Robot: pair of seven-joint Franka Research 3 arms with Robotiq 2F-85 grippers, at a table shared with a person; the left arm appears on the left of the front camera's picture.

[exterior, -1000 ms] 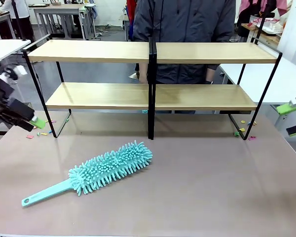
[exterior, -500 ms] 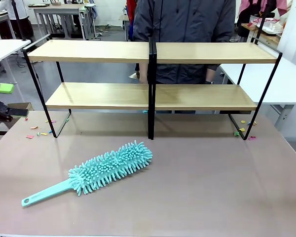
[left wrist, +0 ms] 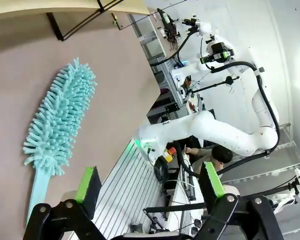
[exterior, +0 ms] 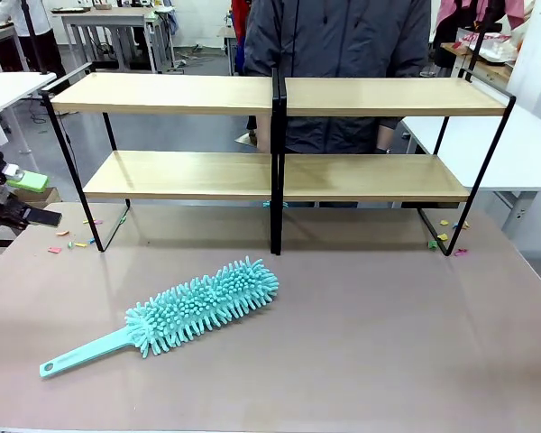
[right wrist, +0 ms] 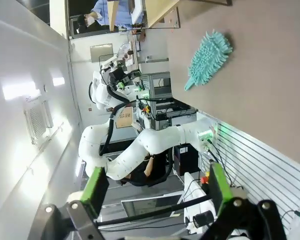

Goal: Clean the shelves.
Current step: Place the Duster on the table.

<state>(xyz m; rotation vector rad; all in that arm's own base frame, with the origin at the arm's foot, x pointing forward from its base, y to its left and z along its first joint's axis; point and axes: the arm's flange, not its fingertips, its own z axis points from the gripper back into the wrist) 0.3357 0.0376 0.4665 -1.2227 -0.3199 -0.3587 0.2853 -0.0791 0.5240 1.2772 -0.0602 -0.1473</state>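
The left gripper (left wrist: 149, 187) is hanging wide open with the fluffy turquoise microfibre duster (exterior: 198, 305) lying nearest it (handle end toward it), short of the two-tier light-wood, black-framed shelves (exterior: 279, 135) beyond.

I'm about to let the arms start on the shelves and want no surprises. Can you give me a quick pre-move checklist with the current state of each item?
1. Duster lies free on the table, handle toward the robot's left: ok.
2. Left end effector open and empty: ok.
3. Right end effector open and empty: ok.
4. Shelves bare, both tiers unobstructed: ok.
5. Person stands close behind the shelves: not ok for wide sweeps.
6. Small coloured scraps by the frame feet: not ok.
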